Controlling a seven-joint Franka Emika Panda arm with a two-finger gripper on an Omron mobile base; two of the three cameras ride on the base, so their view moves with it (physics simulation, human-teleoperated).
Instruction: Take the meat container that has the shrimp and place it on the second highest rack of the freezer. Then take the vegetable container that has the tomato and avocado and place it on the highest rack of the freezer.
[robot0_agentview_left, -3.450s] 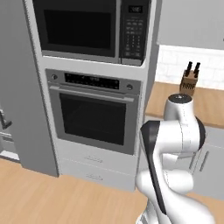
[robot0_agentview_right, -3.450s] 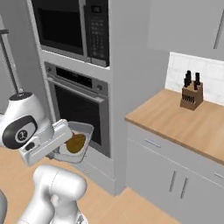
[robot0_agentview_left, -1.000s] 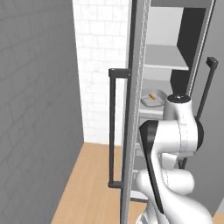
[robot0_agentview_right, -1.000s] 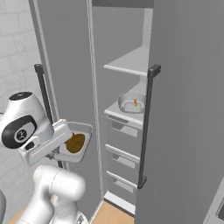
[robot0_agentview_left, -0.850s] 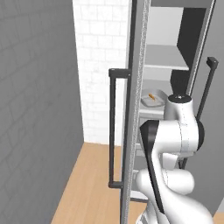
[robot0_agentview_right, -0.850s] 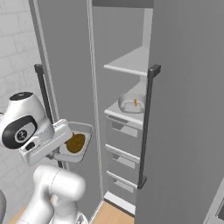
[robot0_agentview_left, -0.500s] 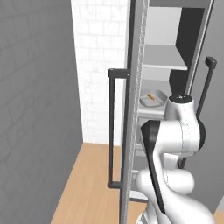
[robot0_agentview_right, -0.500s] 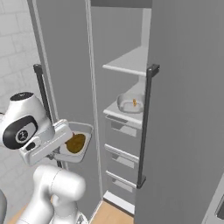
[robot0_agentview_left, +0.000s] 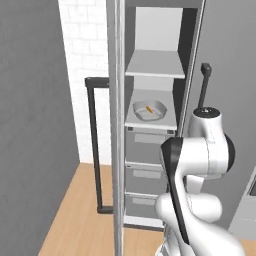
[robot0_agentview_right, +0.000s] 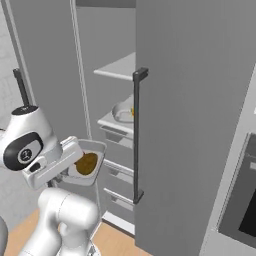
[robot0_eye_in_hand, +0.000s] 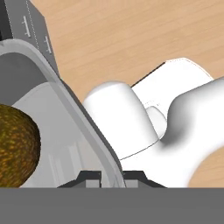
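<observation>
My gripper (robot0_eye_in_hand: 111, 177) is shut on the rim of the grey vegetable container (robot0_agentview_right: 89, 165), held low in front of the open freezer (robot0_agentview_left: 152, 25). An olive-brown avocado (robot0_eye_in_hand: 15, 146) lies in it; the tomato is hidden. The meat container (robot0_agentview_left: 138, 107) with the orange shrimp (robot0_agentview_left: 149, 108) sits on the second highest rack (robot0_agentview_left: 167, 119). Above it the highest rack (robot0_agentview_left: 155, 65) is bare. From the right base view the held container (robot0_agentview_right: 89, 165) hangs below and left of the meat container (robot0_agentview_right: 121, 112).
The freezer's right door (robot0_agentview_right: 200, 100) with its dark bar handle (robot0_agentview_right: 137, 135) stands close beside the arm. Another door edge with a handle (robot0_agentview_left: 94, 150) is on the left. Grey drawers (robot0_agentview_left: 147, 172) lie under the racks. Wood floor (robot0_agentview_left: 75, 215) is below.
The whole picture has shifted as the camera moved: the freezer's inside now sits more central and the right door looms nearer. The vegetable container stays in my grip.
</observation>
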